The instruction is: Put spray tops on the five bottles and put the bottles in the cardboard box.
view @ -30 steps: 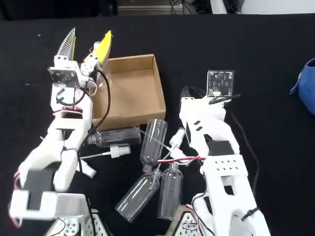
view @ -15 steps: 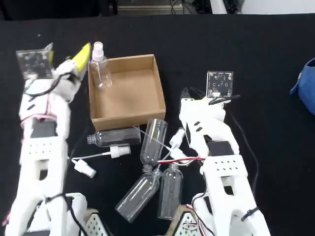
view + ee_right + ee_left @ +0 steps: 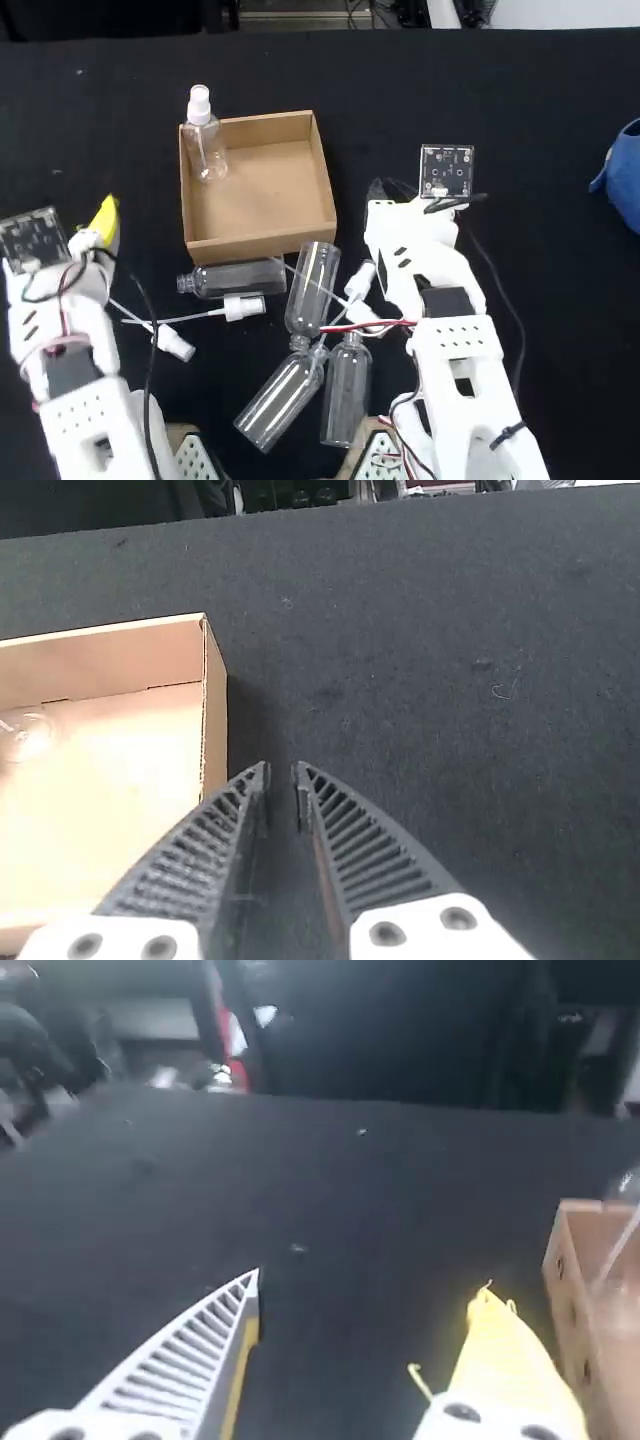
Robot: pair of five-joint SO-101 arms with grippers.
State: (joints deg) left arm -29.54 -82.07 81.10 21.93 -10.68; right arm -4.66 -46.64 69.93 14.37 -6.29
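Note:
A clear bottle [image 3: 203, 135] with a white spray top stands upright in the far left corner of the cardboard box [image 3: 300, 225]. Several uncapped clear bottles lie on the black table in front of the box, among them one [image 3: 230, 278] along its near wall and one [image 3: 312, 285] by its corner. Loose spray tops [image 3: 245, 307] [image 3: 175, 342] [image 3: 362, 280] lie among them. My left gripper [image 3: 103, 224] [image 3: 370, 1282] is open and empty, left of the box and nearer than it. My right gripper [image 3: 382, 189] [image 3: 282, 771] is shut and empty, just right of the box [image 3: 100, 780].
Two more bottles [image 3: 282, 400] [image 3: 346, 390] lie near the front between the arm bases. A blue object [image 3: 625, 175] sits at the right edge of the table. In the left wrist view the box wall [image 3: 590, 1300] shows beside the yellow finger.
My left arm has drawn back from the box's far left corner to the near left, leaving the capped bottle standing in the box. The right arm has not moved.

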